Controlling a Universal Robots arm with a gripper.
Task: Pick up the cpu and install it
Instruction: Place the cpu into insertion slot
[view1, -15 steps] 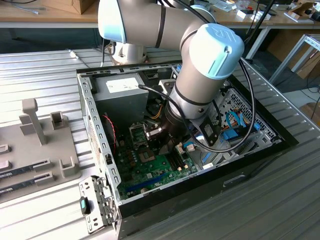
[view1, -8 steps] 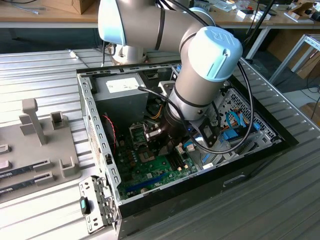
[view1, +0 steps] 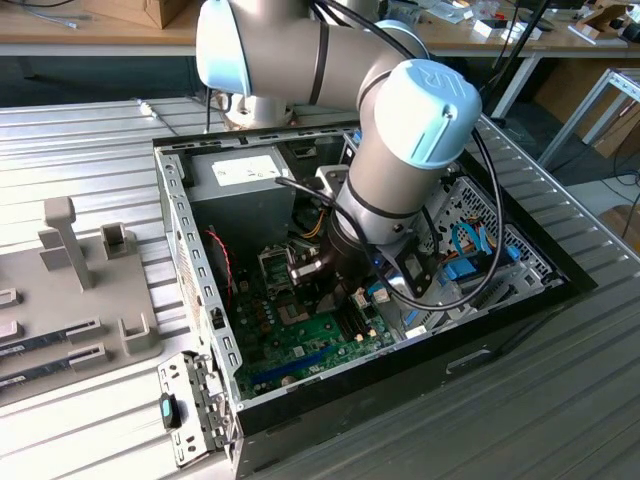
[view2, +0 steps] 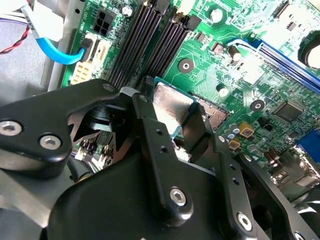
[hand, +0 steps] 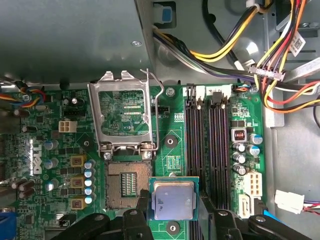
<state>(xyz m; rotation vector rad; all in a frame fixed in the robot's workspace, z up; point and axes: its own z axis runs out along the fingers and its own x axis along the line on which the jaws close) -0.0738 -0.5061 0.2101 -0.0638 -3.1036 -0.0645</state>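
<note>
Claw (hand: 173, 209) clamped on cpu (hand: 173, 198), gripping opposite edges. Cpu metal face up, over green board (hand: 170, 140), just beside open socket (hand: 125, 182), not seated. Exterior view: arm (view1: 400, 130) reaches into case (view1: 185, 250), 5 o'clock of power supply (view1: 245, 185).

cpu (hand: 173, 199): small silver-topped square, green edge, clamped in pincer (hand: 173, 206) beside open socket (hand: 125, 185).

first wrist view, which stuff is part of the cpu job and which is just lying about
For the job: cpu, held in the claw; bare socket; raised socket frame.
Just there: memory slots; coloured wires; grey metal box.
</note>
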